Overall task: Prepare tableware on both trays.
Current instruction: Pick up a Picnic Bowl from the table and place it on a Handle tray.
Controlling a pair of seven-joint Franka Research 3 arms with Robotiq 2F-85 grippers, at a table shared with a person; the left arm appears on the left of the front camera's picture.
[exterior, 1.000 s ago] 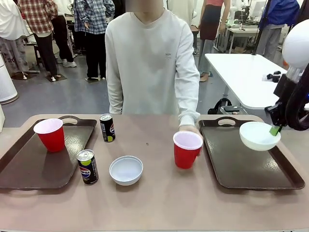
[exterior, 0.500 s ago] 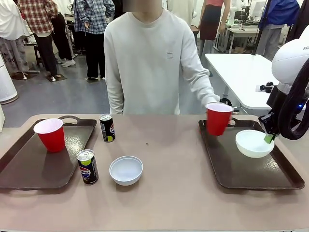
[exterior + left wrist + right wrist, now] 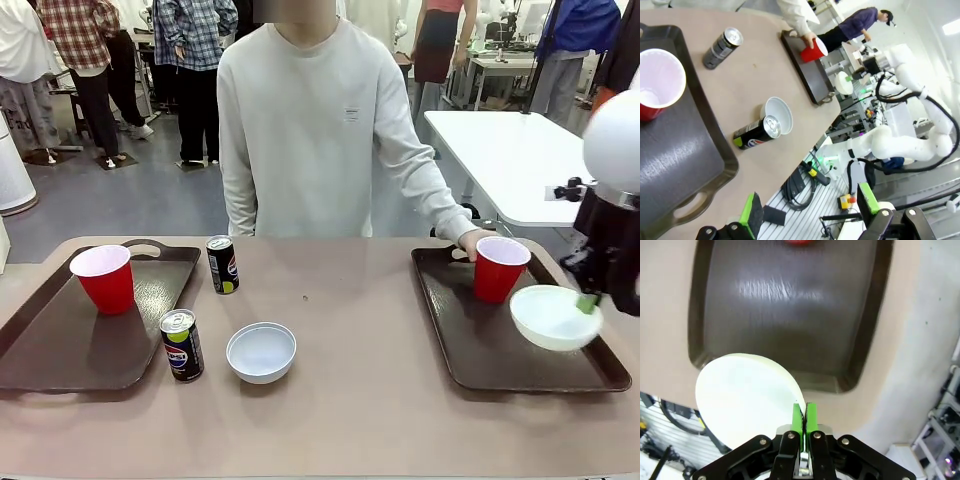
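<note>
so the right claw (image 3: 587, 303) is pinching the white bowl (image 3: 553, 318) by its rim over the right tray (image 3: 480, 355), probably to set it beside the person's red cup (image 3: 498, 270), and the left claw (image 3: 810, 202) is hanging open

In the right wrist view the top edge cuts the red cup (image 3: 799, 241) on the right tray (image 3: 790, 305) down to a sliver. From the front, that cup hides part of the person's hand (image 3: 468, 240) at the tray's far rim; the white bowl (image 3: 555, 317) covers part of its right rim.
</note>
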